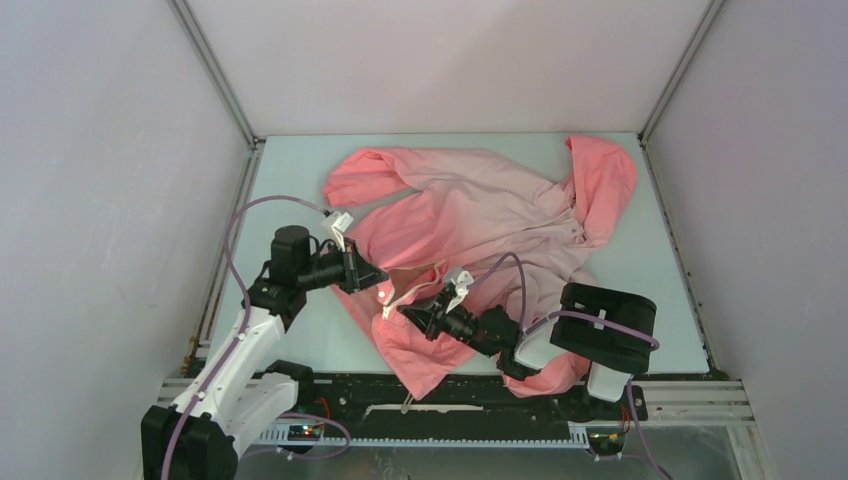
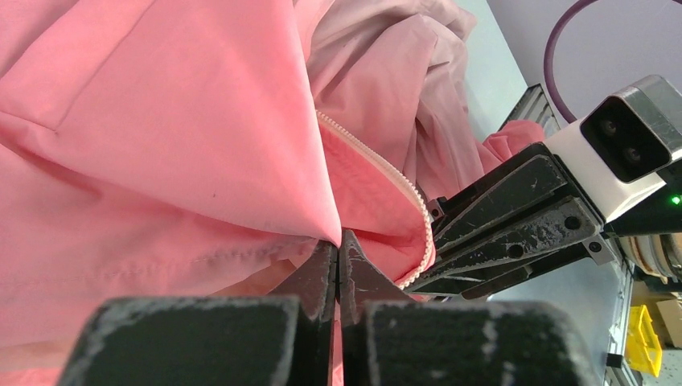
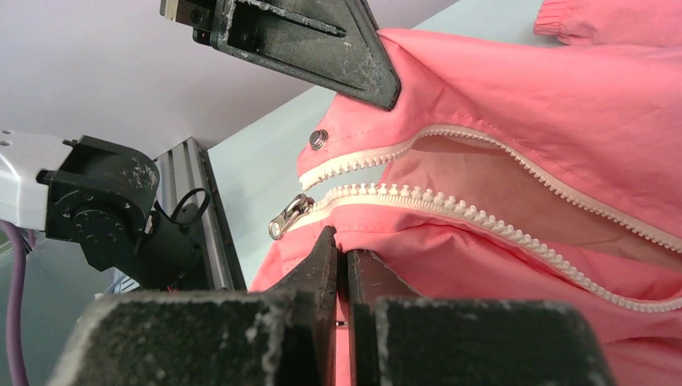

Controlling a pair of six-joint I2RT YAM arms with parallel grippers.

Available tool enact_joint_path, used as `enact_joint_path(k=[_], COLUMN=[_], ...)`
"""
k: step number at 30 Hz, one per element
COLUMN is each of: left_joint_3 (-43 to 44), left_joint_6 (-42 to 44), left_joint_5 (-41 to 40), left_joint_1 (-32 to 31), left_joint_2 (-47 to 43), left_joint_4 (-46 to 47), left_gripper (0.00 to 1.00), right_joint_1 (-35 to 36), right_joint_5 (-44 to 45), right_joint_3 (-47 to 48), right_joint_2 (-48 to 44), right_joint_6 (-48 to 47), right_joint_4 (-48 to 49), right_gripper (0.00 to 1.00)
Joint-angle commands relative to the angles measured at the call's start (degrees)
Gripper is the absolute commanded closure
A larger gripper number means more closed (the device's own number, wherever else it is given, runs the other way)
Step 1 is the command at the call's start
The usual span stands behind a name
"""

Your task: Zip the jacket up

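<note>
The coral-pink jacket [image 1: 470,220] lies spread on the table, hood at the back right. Its whitish zipper strip [image 3: 450,207] is open, both rows of teeth apart at the bottom end beside a snap button [image 3: 319,138]. The metal zipper pull [image 3: 289,217] hangs at that end. My left gripper [image 1: 376,277] is shut on a fold of jacket fabric [image 2: 241,177] at the bottom hem. My right gripper [image 1: 408,313] is shut on the jacket's edge [image 3: 450,257] just below the zipper pull. The two grippers sit close together, fingertips a short way apart.
The table's front rail [image 1: 450,400] runs below the jacket's hem. White walls and metal frame posts [image 1: 215,70] enclose the table. Purple cables [image 1: 250,215] loop off both arms, the left arm's over bare table and the right arm's over the jacket.
</note>
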Motion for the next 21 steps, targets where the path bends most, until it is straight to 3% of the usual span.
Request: enact_joint_path(k=[1, 21], left_joint_3=[-0.7, 0.2], left_joint_6=[-0.6, 0.2], left_joint_5=[1.3, 0.4], left_joint_1=[0.5, 0.9], left_joint_2=[-1.1, 1.4], left_joint_4=[2.2, 0.2], left_gripper=[1.00, 1.00], right_joint_1=[0.1, 0.6], right_joint_5=[0.1, 2.0], right_joint_3=[1.8, 0.8], right_joint_2=[0.0, -2.8], right_joint_6=[-1.3, -2.9], right_joint_4=[3.2, 3.2], right_gripper=[1.00, 1.00])
